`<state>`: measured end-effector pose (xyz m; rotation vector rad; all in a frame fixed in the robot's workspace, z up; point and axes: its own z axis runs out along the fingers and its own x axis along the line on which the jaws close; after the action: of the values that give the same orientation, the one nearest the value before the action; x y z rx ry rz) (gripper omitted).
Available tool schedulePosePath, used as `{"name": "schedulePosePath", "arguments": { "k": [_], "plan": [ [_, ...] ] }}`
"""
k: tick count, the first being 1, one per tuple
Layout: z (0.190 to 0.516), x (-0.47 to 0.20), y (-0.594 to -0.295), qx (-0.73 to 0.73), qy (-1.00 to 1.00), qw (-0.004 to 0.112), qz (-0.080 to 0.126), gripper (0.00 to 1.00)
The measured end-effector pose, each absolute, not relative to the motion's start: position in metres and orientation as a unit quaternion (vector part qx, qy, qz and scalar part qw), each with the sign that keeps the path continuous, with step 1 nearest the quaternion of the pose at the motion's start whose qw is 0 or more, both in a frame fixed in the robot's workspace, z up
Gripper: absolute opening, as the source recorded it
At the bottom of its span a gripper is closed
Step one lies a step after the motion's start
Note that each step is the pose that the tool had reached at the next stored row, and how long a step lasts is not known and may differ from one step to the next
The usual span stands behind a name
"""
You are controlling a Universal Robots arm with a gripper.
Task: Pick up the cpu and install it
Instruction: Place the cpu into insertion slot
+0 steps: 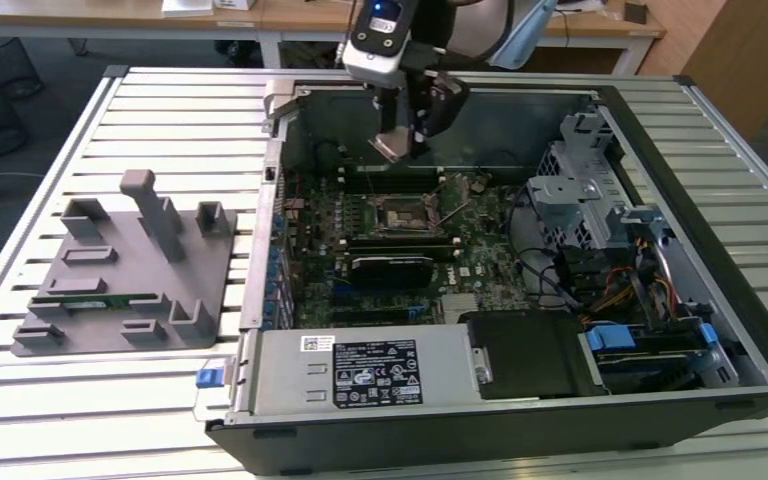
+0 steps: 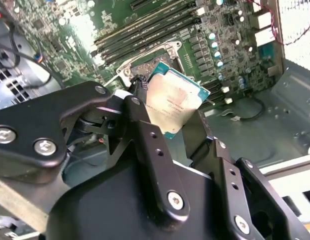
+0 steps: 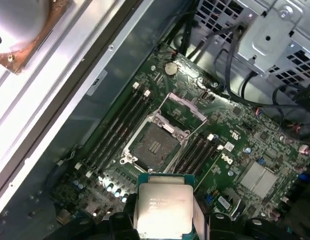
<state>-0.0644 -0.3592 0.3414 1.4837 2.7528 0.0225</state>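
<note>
My gripper point(image 1: 395, 148) hangs inside the open computer case, above the motherboard's far part. Its black fingers point(image 2: 140, 107) are shut on the cpu point(image 2: 176, 102), a flat square chip with a shiny silver top and a thin green edge, also seen in the first wrist view as the cpu point(image 3: 163, 207). Below it lies the open silver-framed socket point(image 3: 154, 148) with its metal load plate point(image 3: 187, 108) flipped up. In the exterior view the socket point(image 1: 402, 213) sits a little nearer the case's front than the gripper. The cpu is held above the board, apart from the socket.
Memory slots point(image 3: 120, 127) flank the socket on both sides. A drive cage point(image 1: 582, 195) and cable bundles point(image 1: 624, 285) fill the case on the exterior view's right. The power supply point(image 1: 357, 372) sits at the front. A grey fixture point(image 1: 131, 270) holding a green memory stick point(image 1: 97, 300) rests on the slatted table.
</note>
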Motion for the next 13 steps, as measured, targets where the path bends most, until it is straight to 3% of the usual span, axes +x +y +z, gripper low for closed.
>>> {"name": "schedulePosePath", "arguments": {
  "k": [13],
  "plan": [
    [0.3373, -0.0644, -0.3590, 0.558, 0.830, 0.008, 0.006, 0.53]
  ]
}}
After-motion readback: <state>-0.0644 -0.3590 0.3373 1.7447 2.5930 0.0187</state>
